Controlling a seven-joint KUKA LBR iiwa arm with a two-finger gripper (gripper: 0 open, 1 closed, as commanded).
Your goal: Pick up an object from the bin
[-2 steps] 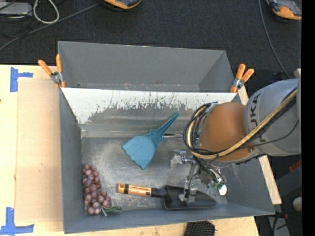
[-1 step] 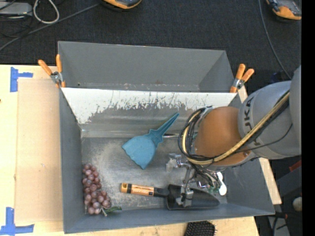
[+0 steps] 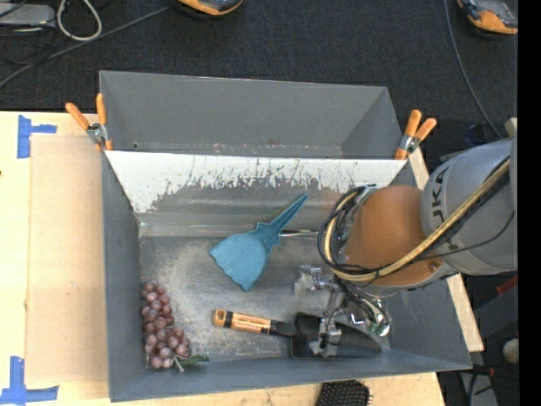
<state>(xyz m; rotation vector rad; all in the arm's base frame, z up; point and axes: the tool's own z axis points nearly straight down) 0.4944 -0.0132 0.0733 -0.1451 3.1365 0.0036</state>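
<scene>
My gripper (image 3: 327, 335) is low in the bin's front right part, right over the black head of a tool (image 3: 254, 322) with an orange and black handle that lies flat and points left. The gripper hides part of that black head. A blue scoop (image 3: 247, 254) with a long tapered handle lies in the middle of the bin, up and to the left of the gripper and apart from it.
A bunch of dark purple grapes (image 3: 161, 329) lies along the front left corner. The arm with its orange cover and looped cables hangs over the bin's right side. The bin's sloping walls are close on the right and at the front.
</scene>
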